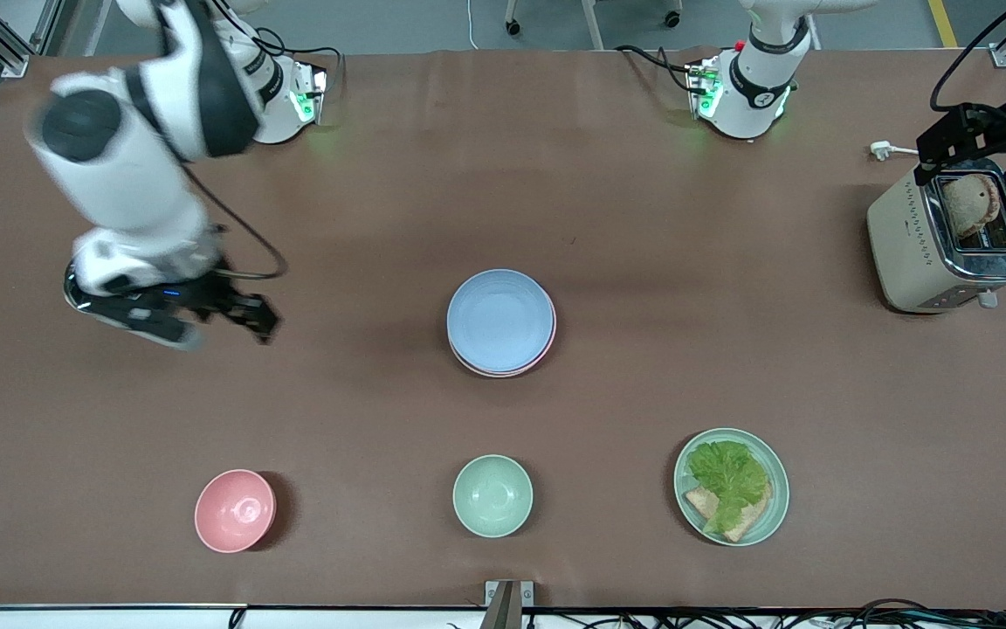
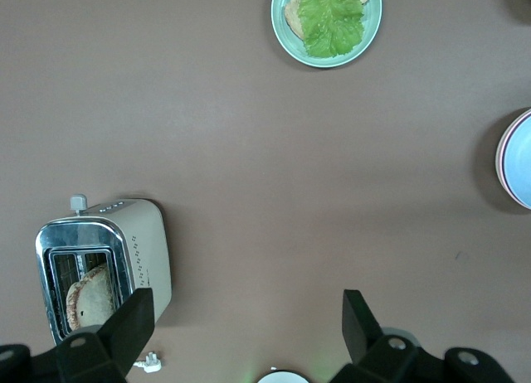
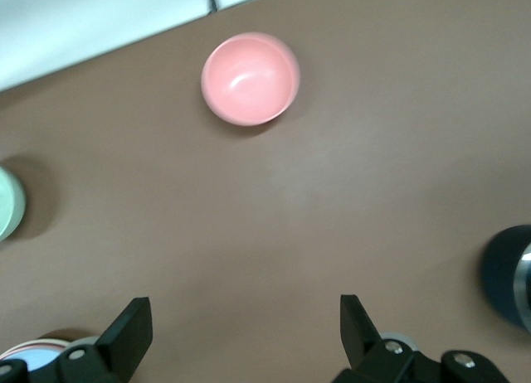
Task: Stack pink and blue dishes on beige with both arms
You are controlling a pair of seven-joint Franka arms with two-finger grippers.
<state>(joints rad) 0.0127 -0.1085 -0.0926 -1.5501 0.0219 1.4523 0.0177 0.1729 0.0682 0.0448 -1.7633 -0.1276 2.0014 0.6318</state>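
Note:
The light blue plate (image 1: 500,316) lies on top of a stack in the middle of the table. The pale pink plate (image 1: 503,372) shows only as a rim under it. The beige plate is hidden beneath them. The stack's edge also shows in the left wrist view, with the blue plate (image 2: 521,159) on top. My right gripper (image 1: 251,320) (image 3: 245,329) hangs open and empty over bare table toward the right arm's end, apart from the stack. My left gripper (image 1: 935,166) (image 2: 245,325) is open and empty, up beside the toaster.
A cream toaster (image 1: 948,249) with bread in its slot stands at the left arm's end, its plug (image 1: 883,150) lying loose. Nearer the front camera stand a pink bowl (image 1: 235,510), a mint-green bowl (image 1: 492,495) and a green plate with lettuce (image 1: 731,486).

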